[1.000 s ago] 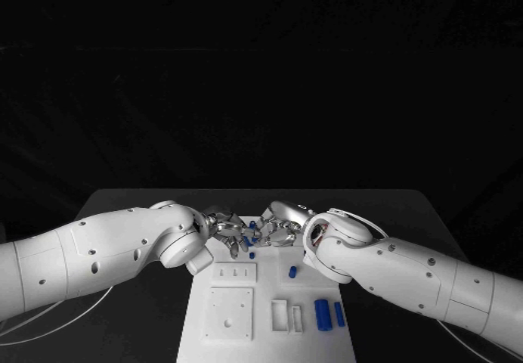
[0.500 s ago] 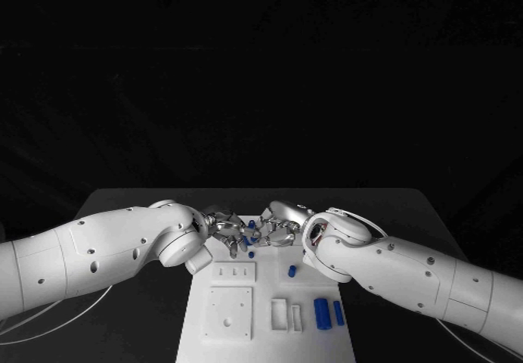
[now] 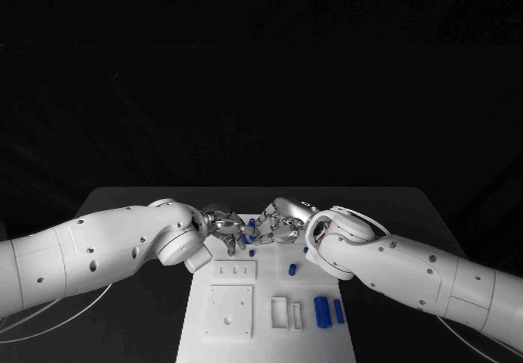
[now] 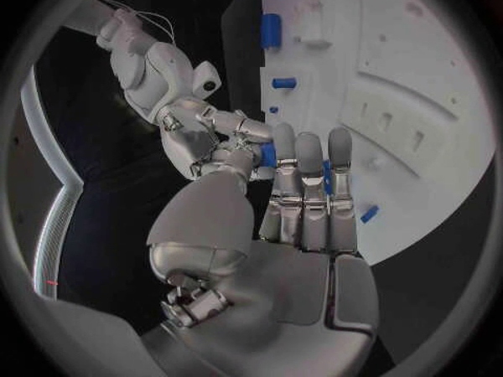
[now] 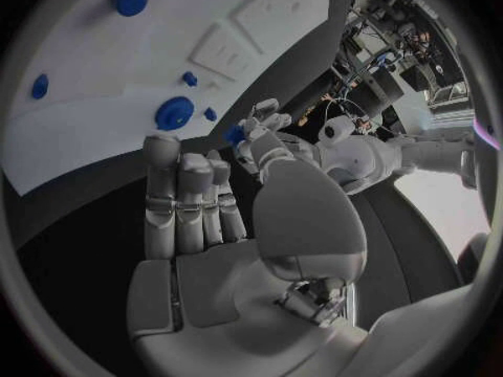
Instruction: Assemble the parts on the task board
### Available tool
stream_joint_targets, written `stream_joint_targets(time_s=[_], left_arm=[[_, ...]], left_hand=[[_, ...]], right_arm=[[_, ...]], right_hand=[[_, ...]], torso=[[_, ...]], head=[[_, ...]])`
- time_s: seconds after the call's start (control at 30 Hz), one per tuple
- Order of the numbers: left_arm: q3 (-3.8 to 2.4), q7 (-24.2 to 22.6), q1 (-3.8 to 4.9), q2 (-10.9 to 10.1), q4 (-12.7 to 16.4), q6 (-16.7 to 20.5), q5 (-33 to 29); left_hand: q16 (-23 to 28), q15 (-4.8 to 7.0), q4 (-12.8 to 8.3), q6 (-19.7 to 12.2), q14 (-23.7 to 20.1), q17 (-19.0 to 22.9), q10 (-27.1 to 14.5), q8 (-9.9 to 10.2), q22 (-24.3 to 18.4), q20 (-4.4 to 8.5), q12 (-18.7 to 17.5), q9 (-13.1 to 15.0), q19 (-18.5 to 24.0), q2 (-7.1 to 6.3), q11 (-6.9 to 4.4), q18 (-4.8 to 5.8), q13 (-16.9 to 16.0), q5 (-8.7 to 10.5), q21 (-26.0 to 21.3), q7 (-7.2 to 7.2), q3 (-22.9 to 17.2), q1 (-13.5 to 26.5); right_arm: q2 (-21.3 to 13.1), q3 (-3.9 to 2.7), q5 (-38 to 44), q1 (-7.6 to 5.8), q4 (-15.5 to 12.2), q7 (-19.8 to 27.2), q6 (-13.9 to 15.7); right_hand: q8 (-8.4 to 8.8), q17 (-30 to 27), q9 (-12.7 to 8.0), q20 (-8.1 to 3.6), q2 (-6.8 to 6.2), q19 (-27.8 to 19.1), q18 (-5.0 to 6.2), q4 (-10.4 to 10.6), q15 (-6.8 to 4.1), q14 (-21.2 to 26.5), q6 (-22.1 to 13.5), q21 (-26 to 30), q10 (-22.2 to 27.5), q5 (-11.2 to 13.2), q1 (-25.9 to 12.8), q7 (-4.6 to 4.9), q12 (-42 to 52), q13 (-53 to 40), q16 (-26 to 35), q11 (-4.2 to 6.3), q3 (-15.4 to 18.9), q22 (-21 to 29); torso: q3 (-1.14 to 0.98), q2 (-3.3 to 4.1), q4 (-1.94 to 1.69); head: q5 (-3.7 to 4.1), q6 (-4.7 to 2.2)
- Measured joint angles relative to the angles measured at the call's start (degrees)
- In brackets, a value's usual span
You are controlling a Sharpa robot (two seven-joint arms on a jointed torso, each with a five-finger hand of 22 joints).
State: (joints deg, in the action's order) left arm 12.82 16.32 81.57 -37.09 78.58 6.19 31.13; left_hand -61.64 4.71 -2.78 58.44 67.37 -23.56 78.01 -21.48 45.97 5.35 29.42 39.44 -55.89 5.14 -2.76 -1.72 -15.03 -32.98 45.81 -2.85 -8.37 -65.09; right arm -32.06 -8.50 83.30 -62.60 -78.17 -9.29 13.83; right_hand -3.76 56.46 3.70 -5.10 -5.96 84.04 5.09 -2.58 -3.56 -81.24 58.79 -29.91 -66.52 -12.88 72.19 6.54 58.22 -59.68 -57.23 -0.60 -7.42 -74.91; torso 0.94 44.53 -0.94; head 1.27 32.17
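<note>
The fingers point(image 3: 232, 229) of the left hand point(image 3: 226, 228) and those of the right hand point(image 3: 281, 227) are met over the far end of the task board point(image 3: 261, 333), closed on a small blue part point(image 3: 252, 224) between them; which hand carries it cannot be told. Since the earlier frames the right hand has stayed at about the same height. In the left wrist view the blue part point(image 4: 268, 154) is seen between the fingertips. Other parts point(image 3: 323, 312) are left on the board, on the desk point(image 3: 131, 204).

Dim room, black backdrop; overhead light picks out the white task board point(image 3: 267, 318) sharply, while fisheye wrist views bend edges and vignette.
</note>
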Motion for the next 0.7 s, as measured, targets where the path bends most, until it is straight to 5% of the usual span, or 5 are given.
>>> stream_joint_targets(time_s=[0.2,0.47,0.53,0.7], left_arm=[[0.07,0.19,-0.05,-0.29,0.07,0.07,1.46],[0.38,1.05,-0.05,-0.76,0.27,0.48,4.60],[0.54,1.38,-0.05,-0.99,0.44,0.71,5.76],[0.80,2.29,-0.06,-1.35,0.90,1.48,9.10]], left_hand=[[-0.22,0.30,-1.61,0.73,0.71,-0.70,0.73,1.30,0.57,0.31,0.28,0.03,-0.31,-0.04,-0.29,0.00,-0.39,-0.47,0.45,-0.73,-0.47,0.58],[0.03,0.65,-3.82,2.04,2.44,-1.51,2.80,5.19,0.88,1.04,-0.70,4.18,-1.04,-0.10,-0.68,0.00,-0.66,-0.47,0.65,-2.01,-1.09,1.32],[0.23,0.83,-4.05,2.41,2.70,-1.74,3.23,6.25,0.97,1.23,-0.98,6.33,-1.24,-0.10,-0.72,0.00,-0.86,-0.47,0.65,-2.18,-0.88,1.42],[0.03,1.32,-4.92,3.92,4.22,-2.49,4.62,7.77,1.45,1.61,-0.95,6.35,-2.07,-0.42,-1.33,-0.01,-1.65,-0.10,1.57,-2.24,-1.09,1.69]], right_arm=[[-1.93,-0.05,-0.77,0.54,-0.64,0.52,1.86],[-6.49,-0.13,-3.30,1.65,-2.32,2.64,3.88],[-7.76,-0.29,-4.23,1.90,-2.65,3.31,4.28],[-10.05,-1.13,-6.80,2.16,-2.92,4.72,5.24]], right_hand=[[0.00,-0.83,0.00,0.40,0.01,0.00,0.23,1.93,0.19,0.20,-1.06,1.76,0.51,-1.78,1.36,0.24,0.00,1.22,0.27,-0.33,3.35,0.00],[0.00,-1.38,0.00,0.40,0.30,0.00,0.22,2.35,0.18,0.59,-1.07,3.10,0.91,-4.04,1.65,0.25,0.00,2.11,0.48,-0.32,5.19,0.00],[0.00,-1.40,0.00,0.40,0.30,0.00,0.22,2.35,0.18,0.59,-1.08,3.10,0.91,-4.50,1.65,0.25,0.00,2.18,0.48,-0.31,5.19,0.00],[0.00,-1.40,0.01,0.40,0.30,0.00,0.22,2.35,0.18,0.59,-0.92,3.34,0.91,-6.00,1.65,0.10,0.00,2.30,0.48,-0.31,5.19,0.00]], torso=[[0.00,0.00,0.00],[-0.01,-0.02,0.00],[-0.01,-0.03,0.00],[-0.08,-0.05,0.10]], head=[[-0.13,0.13],[-0.64,0.29],[-0.81,0.39],[-1.12,0.69]])
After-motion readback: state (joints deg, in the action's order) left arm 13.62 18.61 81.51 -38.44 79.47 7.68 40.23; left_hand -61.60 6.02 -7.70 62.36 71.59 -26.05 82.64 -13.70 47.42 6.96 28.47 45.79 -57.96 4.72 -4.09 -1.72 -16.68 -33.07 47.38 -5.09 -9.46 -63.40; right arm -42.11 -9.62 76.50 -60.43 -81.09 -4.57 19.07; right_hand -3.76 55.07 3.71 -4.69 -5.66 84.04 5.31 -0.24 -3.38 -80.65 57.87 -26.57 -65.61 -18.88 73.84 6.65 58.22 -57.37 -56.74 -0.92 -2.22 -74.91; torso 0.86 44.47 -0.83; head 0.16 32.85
